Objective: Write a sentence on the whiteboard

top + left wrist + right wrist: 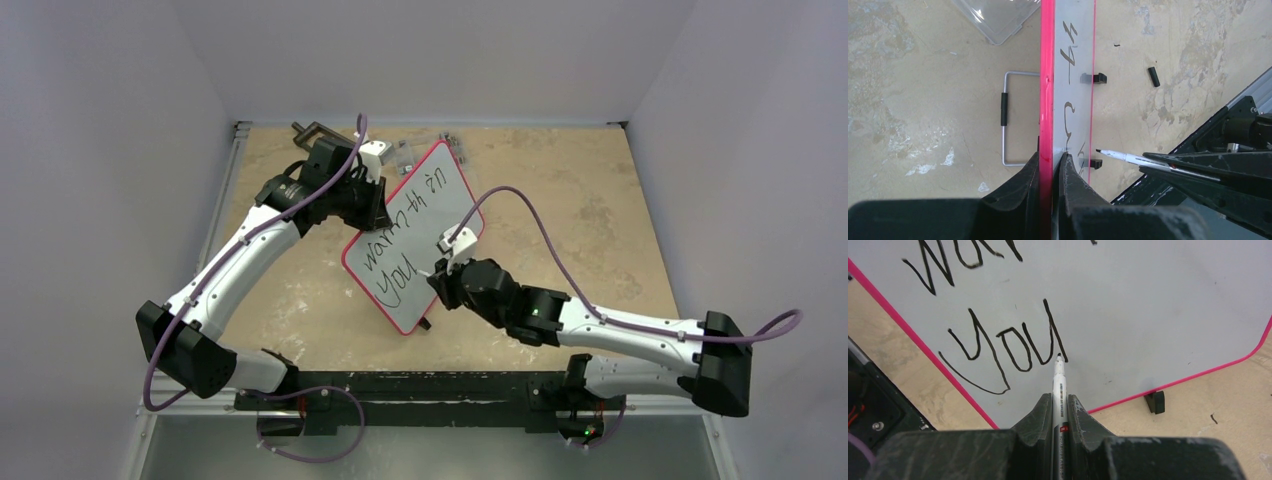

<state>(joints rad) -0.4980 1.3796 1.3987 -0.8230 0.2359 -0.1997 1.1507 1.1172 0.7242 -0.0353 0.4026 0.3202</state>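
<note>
The whiteboard [425, 215] with a red rim stands tilted on its black feet in the middle of the table. Black letters [405, 255] on it read "warmth in" and, below, "you". My left gripper [378, 205] is shut on the board's upper left rim; in the left wrist view the jaws clamp the red rim [1047, 100]. My right gripper [440, 278] is shut on a white marker [1058, 385]. The marker tip is just off the board near the foot of the "u" in "you" [1008, 347]. The marker also shows in the left wrist view [1128, 157].
A clear plastic box [410, 150] lies behind the board, also in the left wrist view [998, 17]. A wire stand [1010, 117] lies behind the board. A small black cap [1154, 76] lies on the table. A black clamp [315, 130] sits at the far edge.
</note>
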